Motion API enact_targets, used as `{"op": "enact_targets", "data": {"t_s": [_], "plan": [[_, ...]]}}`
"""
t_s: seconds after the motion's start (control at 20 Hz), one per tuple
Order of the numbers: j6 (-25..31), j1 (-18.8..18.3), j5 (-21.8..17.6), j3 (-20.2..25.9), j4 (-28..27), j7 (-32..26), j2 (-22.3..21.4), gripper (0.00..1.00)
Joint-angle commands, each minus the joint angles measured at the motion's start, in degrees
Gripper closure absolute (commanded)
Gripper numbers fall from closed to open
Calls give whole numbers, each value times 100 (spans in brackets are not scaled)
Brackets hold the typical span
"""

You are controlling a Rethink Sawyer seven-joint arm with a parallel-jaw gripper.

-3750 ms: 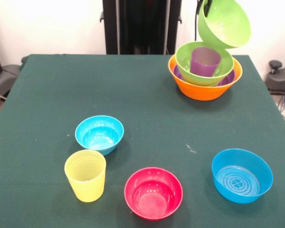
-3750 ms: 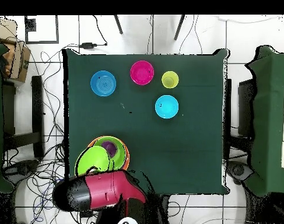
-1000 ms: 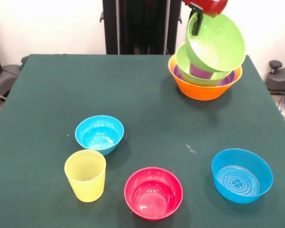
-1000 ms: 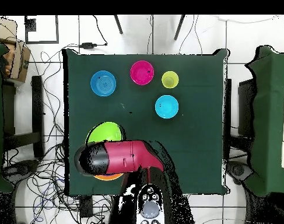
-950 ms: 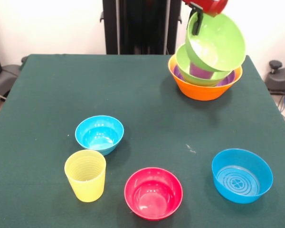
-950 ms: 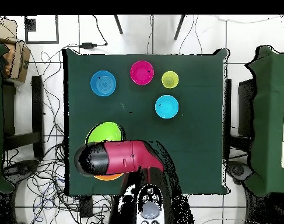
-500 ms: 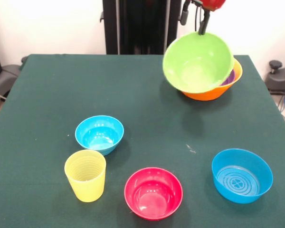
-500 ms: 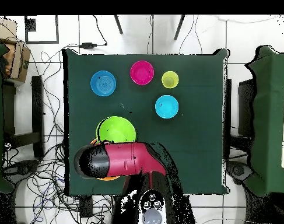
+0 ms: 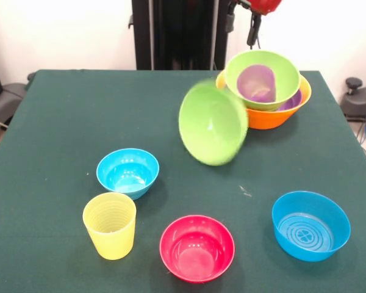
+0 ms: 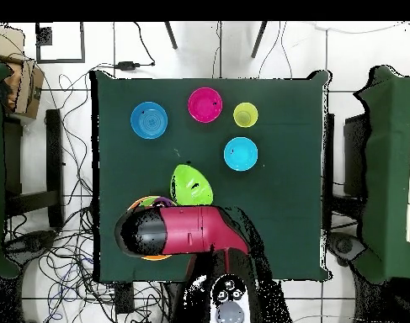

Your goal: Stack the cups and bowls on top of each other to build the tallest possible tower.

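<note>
The tower stands at the table's far right: a large orange bowl (image 9: 274,117), a shallow purple bowl (image 9: 291,102) in it, then a lime green bowl (image 9: 262,71) holding the purple cup (image 9: 257,83). A second lime green bowl (image 9: 213,122) is tipped on its side, blurred, just left of the tower with its rim turned away from it. My gripper (image 9: 242,27) hangs above the tower, open, with nothing between its fingers. In the overhead view my arm (image 10: 178,231) covers most of the tower, and the loose green bowl (image 10: 189,184) shows beside it.
Near the table's front lie a blue bowl (image 9: 127,172), the ribbed yellow cup (image 9: 110,224), a pink-red bowl (image 9: 197,247) and a second blue bowl (image 9: 310,225). From above they sit along the far side: blue bowls (image 10: 149,119) (image 10: 241,154), pink-red bowl (image 10: 205,104), yellow cup (image 10: 246,114).
The green bowl that the gripper held over the tower has come free and dropped off to the side, tipping over. The gripper has moved sideways and stands open. The purple cup shows again.
</note>
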Motion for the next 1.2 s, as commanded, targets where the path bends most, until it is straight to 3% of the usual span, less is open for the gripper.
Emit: {"op": "enact_targets", "data": {"t_s": [0.05, 0.65, 1.2], "plan": [[-301, 61, -283, 560, 367, -489, 174, 0], [-450, 235, -316, 492, 423, -320, 235, 0], [-374, 311, -429, 412, -77, -296, 604, 0]]}}
